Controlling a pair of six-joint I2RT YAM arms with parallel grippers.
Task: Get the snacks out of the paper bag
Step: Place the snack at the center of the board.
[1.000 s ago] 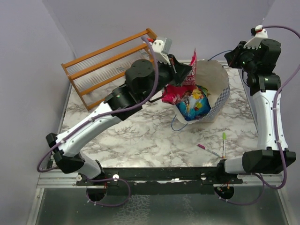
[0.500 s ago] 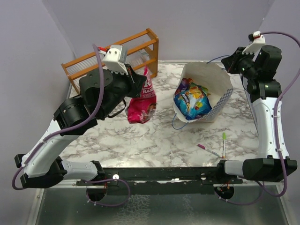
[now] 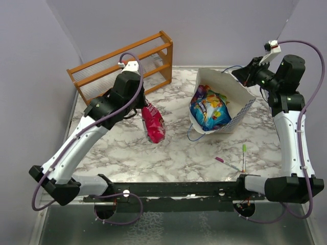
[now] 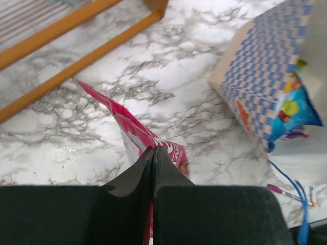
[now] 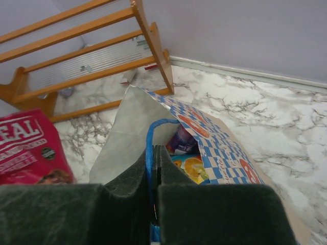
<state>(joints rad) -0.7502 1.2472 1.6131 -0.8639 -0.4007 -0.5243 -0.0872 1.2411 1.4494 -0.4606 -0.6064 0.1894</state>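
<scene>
From above, the red packet [image 3: 153, 123] hangs lengthwise over the bench [image 3: 168, 153], top end near the wooden rack [image 3: 122, 61] and bottom slanting toward the near right; the left wrist camera adds that the left jaws are shut flat on its upper edge. The right wrist camera shows the right jaws pinched on the blue cord handle [image 5: 148, 143] of the paper bag [image 3: 225, 84], which sits far right, mouth up, the other packets [image 3: 209, 109] inside.
</scene>
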